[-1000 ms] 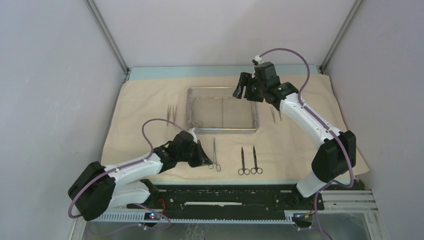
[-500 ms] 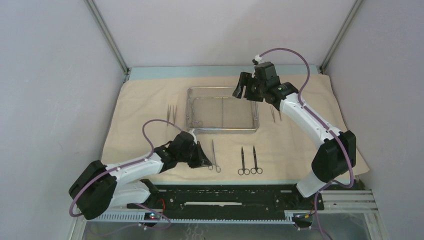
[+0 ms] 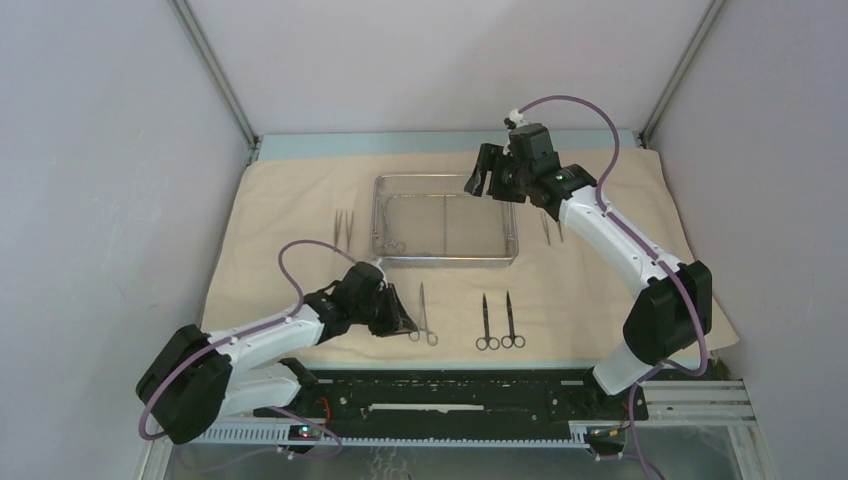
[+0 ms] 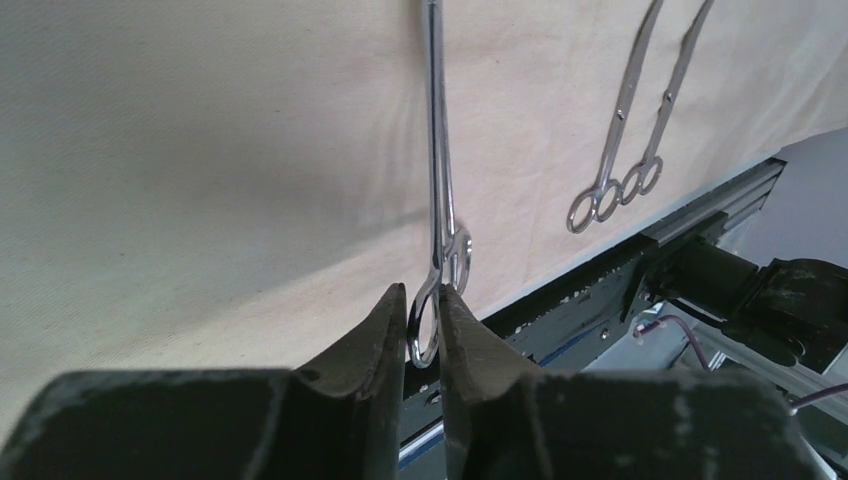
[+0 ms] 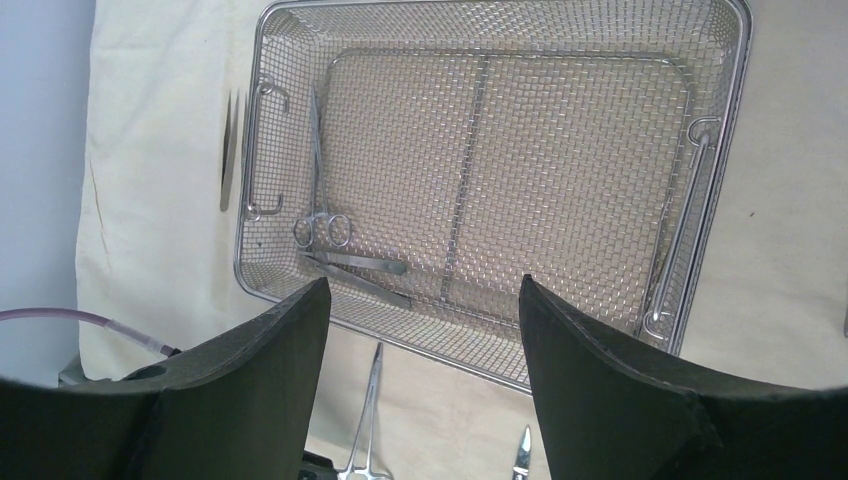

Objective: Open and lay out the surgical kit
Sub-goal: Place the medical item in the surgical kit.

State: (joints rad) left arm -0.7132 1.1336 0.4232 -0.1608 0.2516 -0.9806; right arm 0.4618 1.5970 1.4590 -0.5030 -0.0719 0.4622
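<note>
The biggest thing is the beige cloth (image 3: pixel 290 215). It is spread flat on the counter (image 3: pixel 350 140), and all the tools of the kit lie on it.

The left arm (image 3: pixel 260 335) reaches low across the near part of the cloth. The right arm (image 3: pixel 610 235) reaches up and over to the far side.

The steel mesh tray (image 3: pixel 450 262) sits on the middle of the cloth, toward the back.

The right end effector (image 5: pixel 422 285) hangs above the tray. Its fingers are wide apart and hold nothing.

The left end effector (image 4: pixel 425 300) is down by the near edge of the cloth. Its fingers have only a thin gap between them. One ring of a long clamp (image 3: pixel 424 310) sits in that gap. I cannot tell if the fingers squeeze the ring or just stand beside it. The clamp lies on the cloth in front of the tray, rings toward the arms.

A pair of ring-handled tools (image 3: pixel 485 322) lies side by side to the right of the clamp, rings toward the arms too.

One more ring-handled tool (image 5: pixel 315 150) lies inside the tray at its left end. A slim steel piece (image 5: pixel 365 264) lies slanted just beside its rings; I cannot tell what it is.

One pair of thin tweezers (image 3: pixel 343 222) lies on the cloth left of the tray. The other tweezers (image 3: pixel 548 228) lie to its right, partly hidden by the right arm.
</note>
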